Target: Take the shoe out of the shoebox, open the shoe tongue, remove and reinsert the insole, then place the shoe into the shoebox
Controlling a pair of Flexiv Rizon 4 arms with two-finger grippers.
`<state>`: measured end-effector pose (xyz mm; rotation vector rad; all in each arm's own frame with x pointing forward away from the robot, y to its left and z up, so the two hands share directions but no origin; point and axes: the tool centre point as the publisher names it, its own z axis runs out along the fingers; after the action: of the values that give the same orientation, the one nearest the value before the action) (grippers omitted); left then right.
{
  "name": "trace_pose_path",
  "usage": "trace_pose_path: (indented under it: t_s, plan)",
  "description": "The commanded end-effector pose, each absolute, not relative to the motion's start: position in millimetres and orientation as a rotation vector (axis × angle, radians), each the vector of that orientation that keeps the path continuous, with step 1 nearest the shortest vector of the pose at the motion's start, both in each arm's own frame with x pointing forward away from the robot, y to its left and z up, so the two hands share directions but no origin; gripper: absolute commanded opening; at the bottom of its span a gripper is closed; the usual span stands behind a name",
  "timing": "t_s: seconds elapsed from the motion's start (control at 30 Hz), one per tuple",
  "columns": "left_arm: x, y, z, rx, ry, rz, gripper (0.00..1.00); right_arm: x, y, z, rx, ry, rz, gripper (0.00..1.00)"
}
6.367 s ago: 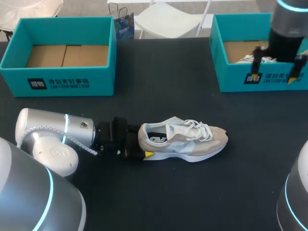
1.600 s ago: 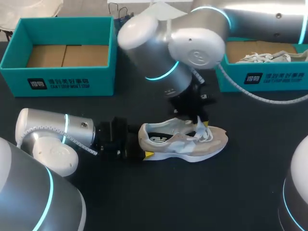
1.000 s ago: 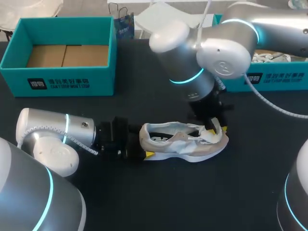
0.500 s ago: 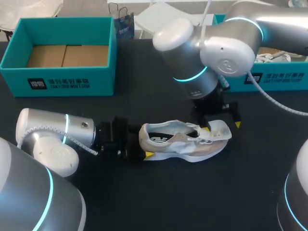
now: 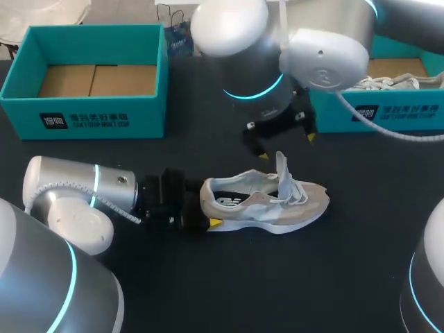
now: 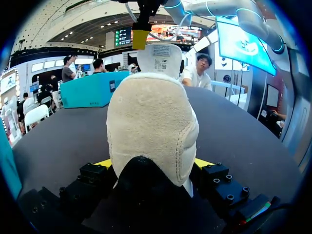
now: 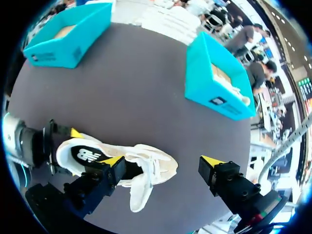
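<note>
Your left gripper [image 6: 152,165] is closed tight on the heel of the shoe [image 5: 267,201]. The shoe sits on its sole at the middle of the worktop [image 5: 208,291], with its tongue [image 5: 282,170] standing upright. Your right gripper [image 5: 287,146] hangs just above the tongue, fingers spread wide, holding nothing.

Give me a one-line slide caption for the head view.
Left claw grips the shoe by its heel; open right claw hovers above the upright tongue.
</note>
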<state>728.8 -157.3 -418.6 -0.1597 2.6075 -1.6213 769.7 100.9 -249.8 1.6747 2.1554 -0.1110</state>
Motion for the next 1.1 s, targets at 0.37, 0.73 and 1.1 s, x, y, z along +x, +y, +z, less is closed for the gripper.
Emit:
trace_pose_path:
  t_s: [0.37, 0.73, 1.1]
  plan:
    - [728.2, -157.7, -420.7, -0.159, 2.611, -1.618, 0.0, 759.3, 180.3, -222.5, 0.681, 2.817, 0.107, 1.0]
    - [728.2, -157.7, -420.7, -0.159, 2.611, -1.618, 0.0, 732.8, 203.1, -228.6, 0.154, 3.088, 0.036, 0.0]
    - [728.2, -157.7, -420.7, -0.159, 2.611, -1.618, 0.0, 730.7, 200.8, -230.1, 0.149, 3.101, -0.005, 0.0]
